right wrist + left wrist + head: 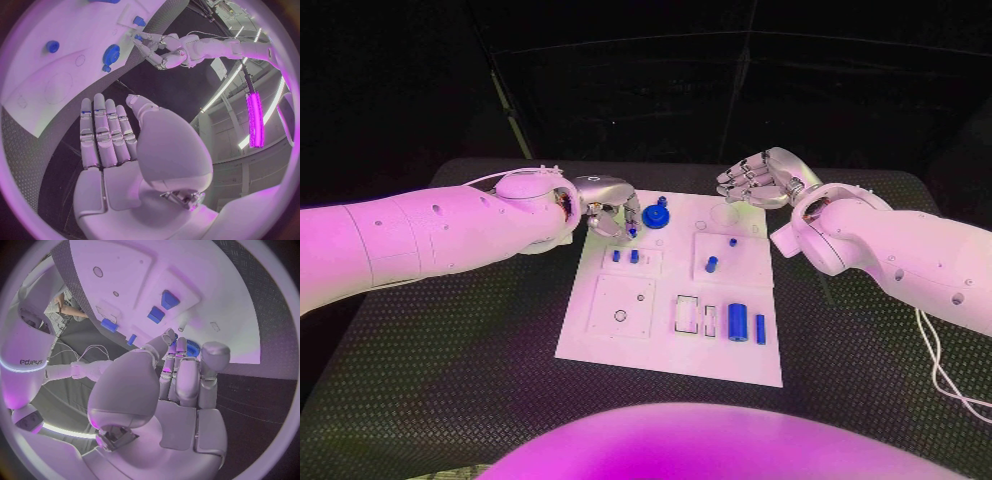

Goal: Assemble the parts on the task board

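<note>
Parts on the task board (589,345) sit between the two hands at the far end of the white plate, which lies in the middle of the black table (444,380).

Left hand (606,205): positioned over the far left corner of the board, fingers pointing down toward the plate surface. The wrist view shows the fingers held close together with their tips beside a blue toothed part; whether they hold it cannot be told. Just beside this hand stands a blue gear with a knob (656,215).

Right hand (759,178): raised over the table just past the far right corner of the board, fingers straight and slightly apart, grasping nothing.

Outward from the hands, toward the robot:
- two small blue pegs (625,256) stand side by side in the left panel;
- a blue peg (711,264) stands in the right panel, with a smaller blue piece (731,241) beyond it;
- a thick blue cylinder (737,321) and a thin blue pin (762,329) lie side by side near the right edge.
</note>
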You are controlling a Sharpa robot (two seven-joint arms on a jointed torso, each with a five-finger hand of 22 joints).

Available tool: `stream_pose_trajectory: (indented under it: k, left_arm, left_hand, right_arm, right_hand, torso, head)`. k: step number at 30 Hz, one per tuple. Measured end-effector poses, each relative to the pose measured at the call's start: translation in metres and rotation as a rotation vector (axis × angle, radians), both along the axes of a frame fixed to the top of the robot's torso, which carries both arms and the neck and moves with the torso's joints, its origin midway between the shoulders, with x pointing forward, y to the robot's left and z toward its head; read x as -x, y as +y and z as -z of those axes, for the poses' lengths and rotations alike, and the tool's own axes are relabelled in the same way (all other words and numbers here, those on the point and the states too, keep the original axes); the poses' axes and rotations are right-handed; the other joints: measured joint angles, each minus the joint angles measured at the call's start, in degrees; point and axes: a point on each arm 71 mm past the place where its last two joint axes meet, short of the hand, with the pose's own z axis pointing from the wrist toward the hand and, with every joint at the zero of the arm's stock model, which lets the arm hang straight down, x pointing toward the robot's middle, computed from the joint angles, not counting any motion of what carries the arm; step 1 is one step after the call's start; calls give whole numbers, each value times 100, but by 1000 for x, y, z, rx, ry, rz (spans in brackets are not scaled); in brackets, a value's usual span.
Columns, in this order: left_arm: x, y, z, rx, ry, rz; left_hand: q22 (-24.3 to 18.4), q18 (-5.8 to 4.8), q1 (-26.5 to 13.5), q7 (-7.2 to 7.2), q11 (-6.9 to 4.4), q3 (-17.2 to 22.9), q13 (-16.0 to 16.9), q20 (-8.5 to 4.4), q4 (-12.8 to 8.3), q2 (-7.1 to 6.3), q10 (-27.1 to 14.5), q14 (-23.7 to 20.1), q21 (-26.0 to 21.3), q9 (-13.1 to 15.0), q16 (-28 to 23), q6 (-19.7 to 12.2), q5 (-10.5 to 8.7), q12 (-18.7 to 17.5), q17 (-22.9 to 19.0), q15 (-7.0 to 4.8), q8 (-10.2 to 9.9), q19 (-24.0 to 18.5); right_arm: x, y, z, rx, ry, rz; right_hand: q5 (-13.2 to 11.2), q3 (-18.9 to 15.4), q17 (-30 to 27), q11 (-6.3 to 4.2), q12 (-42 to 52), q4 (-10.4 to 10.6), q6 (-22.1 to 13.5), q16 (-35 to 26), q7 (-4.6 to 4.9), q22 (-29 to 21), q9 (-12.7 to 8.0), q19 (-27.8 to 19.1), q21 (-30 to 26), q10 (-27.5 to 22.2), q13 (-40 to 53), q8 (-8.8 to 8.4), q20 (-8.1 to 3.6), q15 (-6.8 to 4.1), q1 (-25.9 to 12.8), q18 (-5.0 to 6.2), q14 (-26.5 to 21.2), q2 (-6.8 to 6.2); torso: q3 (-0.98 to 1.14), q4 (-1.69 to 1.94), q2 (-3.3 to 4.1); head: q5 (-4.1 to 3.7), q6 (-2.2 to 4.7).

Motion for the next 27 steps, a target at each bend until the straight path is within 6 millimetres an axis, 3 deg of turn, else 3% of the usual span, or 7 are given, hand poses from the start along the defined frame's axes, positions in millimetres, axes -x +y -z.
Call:
stream_pose_trajectory:
  k: [27]
  left_arm:
    - [-14,-3,4,-35,42,-40]
  left_hand:
    - [-13,0,-23,-1,0,16,0,0,16,-23,0,0,-1,1,0,-1,0,-22,-28,0,-23,0]
  right_arm:
    - [0,2,0,-2,0,-4]
  right_hand:
    - [0,15,-10,0,-25,-15,18,-21,18,-5,0,0,-24,0,0,0,0,21,0,0,21,0]
  torso:
    - [4,1,3]
  head:
    - [9,0]
